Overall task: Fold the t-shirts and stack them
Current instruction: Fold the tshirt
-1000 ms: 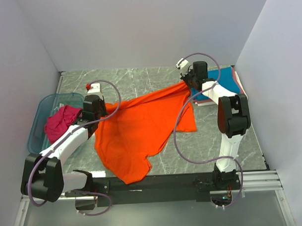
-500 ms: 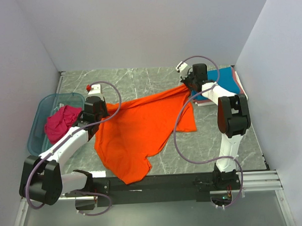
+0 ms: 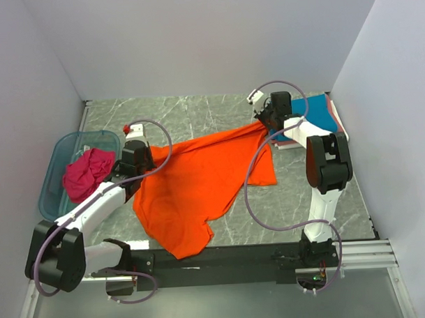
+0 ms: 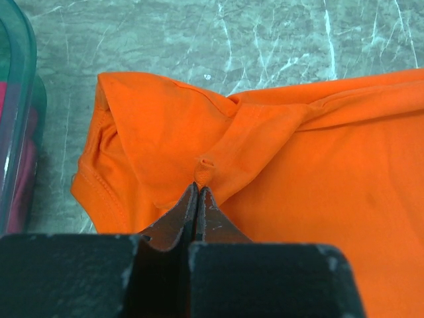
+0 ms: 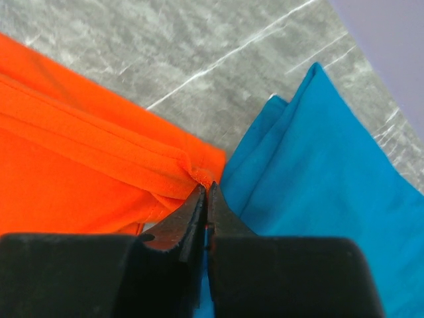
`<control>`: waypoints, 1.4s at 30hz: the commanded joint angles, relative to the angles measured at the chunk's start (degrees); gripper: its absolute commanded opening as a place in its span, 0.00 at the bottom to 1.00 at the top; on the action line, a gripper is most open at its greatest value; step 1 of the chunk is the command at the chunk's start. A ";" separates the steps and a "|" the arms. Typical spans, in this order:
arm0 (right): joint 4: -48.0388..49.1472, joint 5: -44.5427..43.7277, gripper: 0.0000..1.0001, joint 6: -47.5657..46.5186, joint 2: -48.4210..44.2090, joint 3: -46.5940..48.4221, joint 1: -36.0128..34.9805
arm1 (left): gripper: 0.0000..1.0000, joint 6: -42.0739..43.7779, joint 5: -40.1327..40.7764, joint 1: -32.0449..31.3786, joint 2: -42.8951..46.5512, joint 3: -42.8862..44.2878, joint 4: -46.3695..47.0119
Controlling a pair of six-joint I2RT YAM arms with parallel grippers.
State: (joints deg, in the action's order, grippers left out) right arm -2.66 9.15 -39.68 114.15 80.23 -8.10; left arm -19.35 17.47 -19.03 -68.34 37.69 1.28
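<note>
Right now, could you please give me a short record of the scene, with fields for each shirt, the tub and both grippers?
orange t-shirt: unfolded, spread across the table, pinched at two ends
teal t-shirt: folded, far right, top of a stack
magenta t-shirt: bunched inside the blue tub
blue tub: left side of the table
left gripper: shut on the orange t-shirt near a sleeve
right gripper: shut on the orange t-shirt's far end, beside the teal t-shirt

Bright orange t-shirt [image 3: 199, 184], teal blue t-shirt [image 3: 314, 113], magenta t-shirt [image 3: 87, 174], translucent blue tub [image 3: 64, 145], grey-green white-veined marble table [image 3: 197, 114], pale lilac walls [image 3: 194, 41]
</note>
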 commanded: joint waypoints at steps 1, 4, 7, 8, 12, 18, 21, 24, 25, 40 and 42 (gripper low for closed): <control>0.64 -0.71 0.07 -2.15 -2.00 -0.68 -0.08 | 0.00 -1.30 1.16 -0.57 2.15 -0.34 0.74; 0.11 -0.36 0.17 -3.03 -2.96 -1.30 0.01 | 0.00 -1.30 1.33 -0.66 2.50 -0.60 0.65; -0.16 0.96 0.28 -3.30 -5.94 -2.52 0.10 | 0.00 -1.30 1.51 -0.75 3.12 -1.04 0.57; -0.24 1.48 0.39 -3.21 -6.65 -2.88 0.10 | 0.00 -1.30 1.51 -0.75 3.21 -1.22 0.57; -1.56 2.63 0.60 -2.95 -10.17 -3.50 0.36 | 0.00 -1.39 1.33 -0.84 3.91 -1.83 0.57; -3.49 4.29 0.68 -1.11 -14.12 -4.64 0.98 | 0.00 -1.48 0.90 -0.84 5.49 -3.15 0.57; -4.99 7.02 0.68 0.30 -16.14 -6.04 1.42 | 0.00 -2.00 0.11 -0.92 6.63 -3.94 0.48; -4.64 9.13 0.68 1.27 -18.60 -7.97 1.51 | 0.00 -2.62 -0.25 -1.10 7.16 -4.91 0.48; -4.64 9.83 0.68 1.45 -19.65 -9.11 1.51 | 0.00 -2.79 -0.34 -1.19 7.42 -5.17 0.57; -4.02 11.68 0.69 2.59 -24.67 -15.54 1.59 | 0.00 -5.86 0.02 -2.77 6.55 -3.59 -3.73; -4.37 11.86 0.69 2.50 -25.20 -15.98 1.68 | 0.00 -6.39 -0.16 -2.86 6.81 -3.50 -4.44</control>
State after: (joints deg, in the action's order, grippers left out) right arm -8.03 19.66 -38.00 93.30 64.99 -6.90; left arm -23.79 17.65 -21.52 -62.24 32.14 -1.67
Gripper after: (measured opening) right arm 0.686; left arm 0.012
